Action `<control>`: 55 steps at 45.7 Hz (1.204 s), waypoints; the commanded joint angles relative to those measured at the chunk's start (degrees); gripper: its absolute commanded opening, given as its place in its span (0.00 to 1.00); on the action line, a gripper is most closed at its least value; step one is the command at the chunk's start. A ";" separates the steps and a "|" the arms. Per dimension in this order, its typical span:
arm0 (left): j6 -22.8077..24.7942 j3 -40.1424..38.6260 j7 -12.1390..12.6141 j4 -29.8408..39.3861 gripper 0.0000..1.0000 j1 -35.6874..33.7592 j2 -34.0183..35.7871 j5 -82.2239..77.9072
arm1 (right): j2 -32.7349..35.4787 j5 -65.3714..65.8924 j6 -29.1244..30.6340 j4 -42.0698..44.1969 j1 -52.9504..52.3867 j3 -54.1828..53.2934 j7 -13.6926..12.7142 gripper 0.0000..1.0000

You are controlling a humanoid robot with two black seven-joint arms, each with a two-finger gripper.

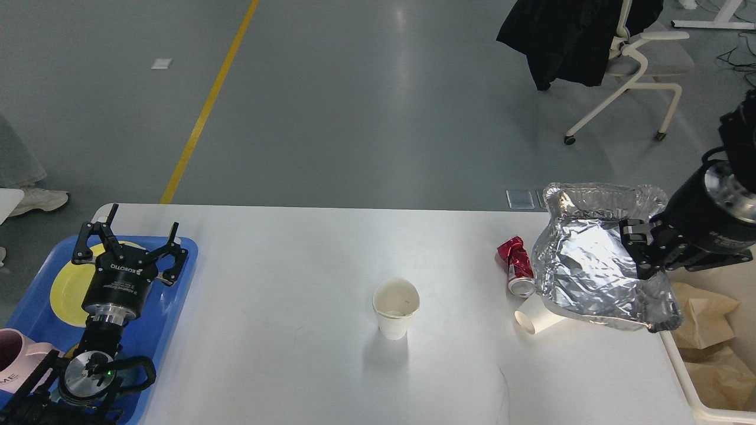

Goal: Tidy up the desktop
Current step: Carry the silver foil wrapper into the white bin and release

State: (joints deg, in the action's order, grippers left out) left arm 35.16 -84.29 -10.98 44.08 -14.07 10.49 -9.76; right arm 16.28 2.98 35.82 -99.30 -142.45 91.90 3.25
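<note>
While the desktop [283,354] fills the lower middle of the view, two paper cups sit on it: one upright cup [396,308] at its middle, one tipped cup [536,314] toward its right end. One crushed red can [516,267] lies just beside the tipped cup. The right gripper [641,254] pinches one crumpled foil sheet [590,265], lifted above the desktop's right end. Past that end stands one bin [688,378] with brown paper bags. At the left end, the left gripper [127,236] hangs spread wide over one blue tray [171,319] holding one yellow plate [68,289].
</note>
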 commanded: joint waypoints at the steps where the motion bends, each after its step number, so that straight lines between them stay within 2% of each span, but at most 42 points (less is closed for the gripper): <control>1: 0.00 0.00 0.00 0.04 0.96 0.01 -0.03 0.00 | 1.02 2.02 -0.31 0.69 0.24 3.29 0.96 0.00; 7: 0.00 0.00 0.00 -0.05 0.96 0.10 -0.03 0.00 | 9.01 5.54 -5.40 4.98 5.68 6.10 0.70 0.00; 14: 0.00 0.00 0.00 0.04 0.96 0.01 -0.03 0.00 | 23.16 8.62 -9.10 19.12 19.99 6.63 0.09 0.00; 20: 0.00 0.00 0.00 -0.05 0.96 0.10 -0.03 0.00 | 28.89 8.71 -11.03 34.76 37.21 0.05 0.09 0.00; 24: 0.00 0.00 0.00 0.04 0.96 0.09 0.06 0.00 | 30.21 8.80 -15.94 42.94 52.32 -9.69 0.09 0.00; 32: -0.09 0.00 0.00 -0.05 0.96 0.01 -0.03 0.00 | 29.25 8.80 -28.16 57.18 80.10 -28.24 0.09 0.00; 38: 0.00 0.00 0.00 -0.05 0.96 0.10 -0.03 0.00 | 21.70 8.45 -29.84 72.20 95.32 -37.04 -0.09 0.00; 42: -0.09 0.00 0.00 -0.05 0.96 0.01 -0.03 0.00 | 15.29 8.27 -29.93 86.53 105.87 -41.17 -0.53 0.00; 47: -0.09 0.00 0.00 -0.05 0.96 0.01 -0.03 0.00 | 9.91 8.18 -29.93 96.56 112.47 -45.83 -1.76 0.00; 55: 0.00 0.00 0.00 -0.05 0.96 0.01 -0.03 0.00 | 8.94 8.27 -31.34 97.37 113.71 -48.13 -2.81 0.00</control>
State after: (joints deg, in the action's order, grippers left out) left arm 35.14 -84.29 -10.99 44.05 -14.01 10.49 -9.75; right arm 25.93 11.21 5.34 -2.51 -29.45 44.68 0.85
